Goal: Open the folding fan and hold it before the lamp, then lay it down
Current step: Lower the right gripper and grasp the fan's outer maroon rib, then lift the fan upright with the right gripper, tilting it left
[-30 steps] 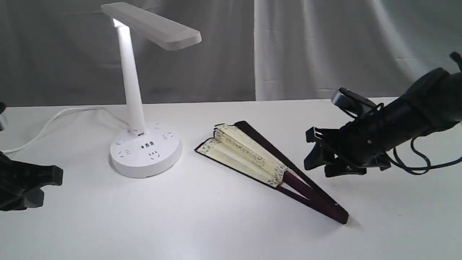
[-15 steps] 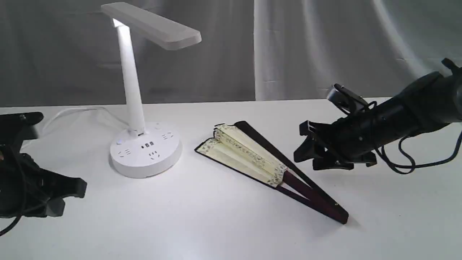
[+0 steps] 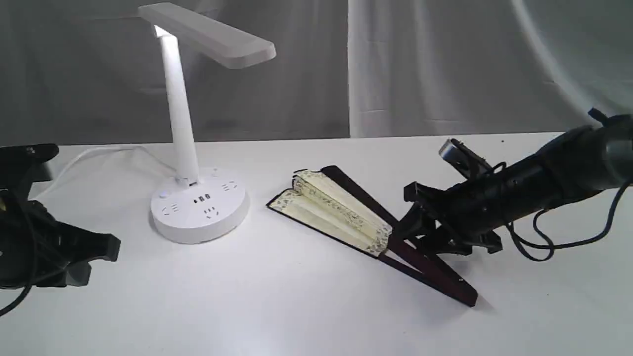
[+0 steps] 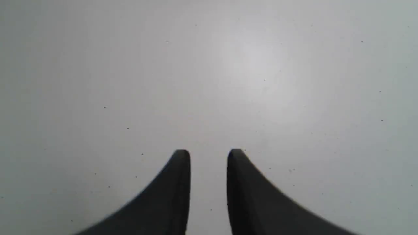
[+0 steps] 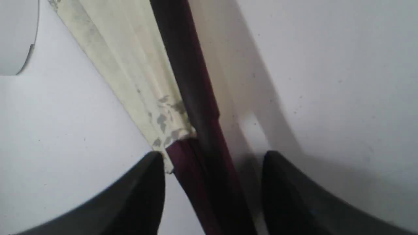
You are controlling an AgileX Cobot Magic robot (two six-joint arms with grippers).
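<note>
Folding fan (image 3: 336,210): cream pleats, grey floral border, maroon ribs; lamp (image 3: 199,217) white.

A staged lab test bench: white tabletop (image 3: 296,321) backed by hung grey and white cloth drapes (image 3: 420,64).

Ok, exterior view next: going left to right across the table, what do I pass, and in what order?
left tool → lamp → folding fan → right tool, open and straddling the fan's narrow end.
</note>
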